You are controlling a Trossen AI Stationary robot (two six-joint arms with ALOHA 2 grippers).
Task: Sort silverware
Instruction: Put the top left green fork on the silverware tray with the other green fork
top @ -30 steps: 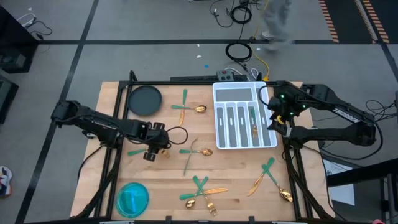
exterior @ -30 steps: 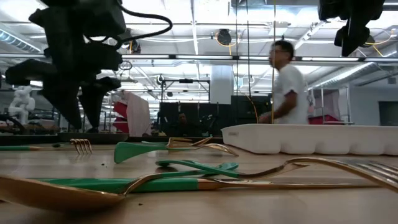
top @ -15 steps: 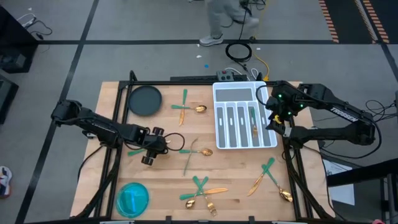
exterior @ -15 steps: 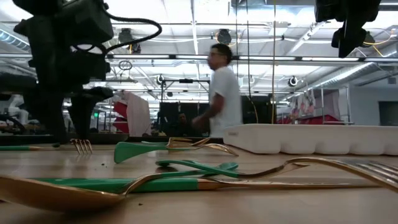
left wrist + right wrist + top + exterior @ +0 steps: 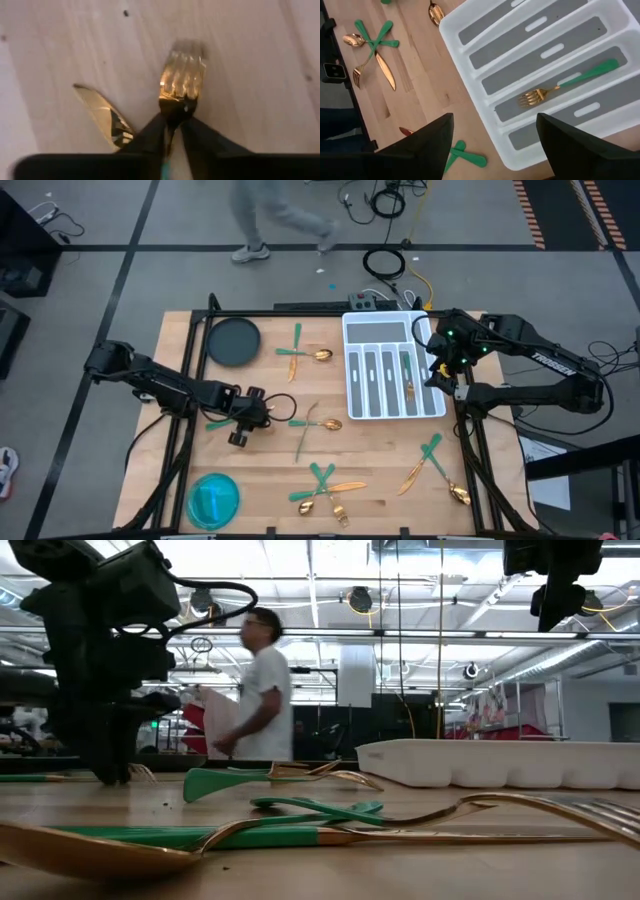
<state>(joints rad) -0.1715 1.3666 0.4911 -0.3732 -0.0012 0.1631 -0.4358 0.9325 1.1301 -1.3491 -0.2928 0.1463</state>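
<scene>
The silverware has gold heads and teal handles and lies scattered on the wooden table. My left gripper [image 5: 260, 414] is down at the table's left middle, shut on a fork [image 5: 182, 75] whose teal handle [image 5: 218, 423] sticks out toward the left edge. A gold knife blade [image 5: 102, 117] lies on the wood right beside it. My right gripper [image 5: 492, 145] hangs open high over the right side of the white tray [image 5: 392, 368]. One fork [image 5: 565, 85] lies in a tray compartment. My left gripper pinches the fork's narrow neck [image 5: 174, 114], just behind the gold tines, between its two fingers. The fingers [image 5: 110, 765] come steeply from above and lie across the fork. The tines [image 5: 142, 772] stay low at the table top; whether they rest on it I cannot tell.
A black round plate [image 5: 233, 341] sits at the far left and a blue bowl [image 5: 213, 498] at the near left. More silverware lies in crossed groups [image 5: 297, 350], [image 5: 310, 428], [image 5: 325, 488], [image 5: 430, 465]. A person [image 5: 262, 690] walks behind the table.
My left gripper has sunk to the table over the fork, and its fingers, apart before, have shut on the fork's neck. The person beyond the table has walked toward the left. My right arm has kept still.
</scene>
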